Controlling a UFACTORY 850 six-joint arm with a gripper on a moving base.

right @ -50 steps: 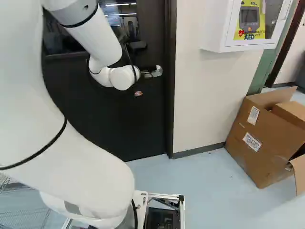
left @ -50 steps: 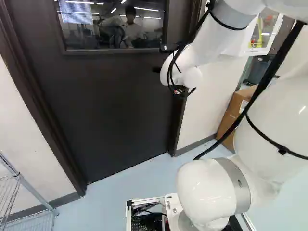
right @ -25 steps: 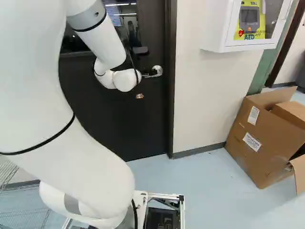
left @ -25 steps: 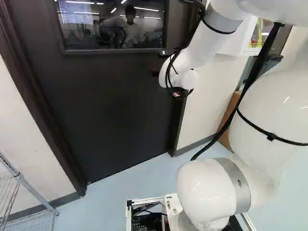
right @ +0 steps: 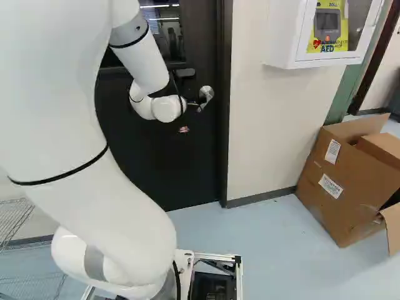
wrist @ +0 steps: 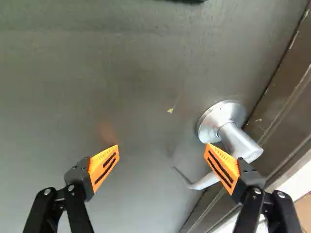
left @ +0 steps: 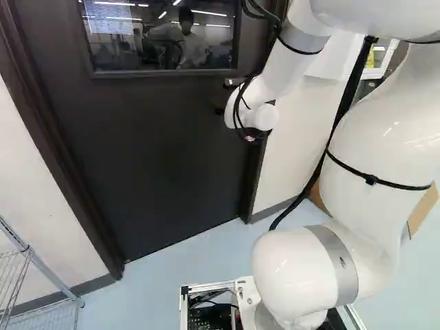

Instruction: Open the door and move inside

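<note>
A white robot arm (left: 371, 137) reached toward a closed dark door (left: 151, 158), its gripper (right: 184, 129) spread wide at the silver lever handle (wrist: 216, 124) near the door's edge. One orange-padded finger partly covered the handle; the other stood well apart. A white wall cabinet (right: 281, 37) and cardboard box (right: 337, 187) appeared at right in the right base view.
</note>
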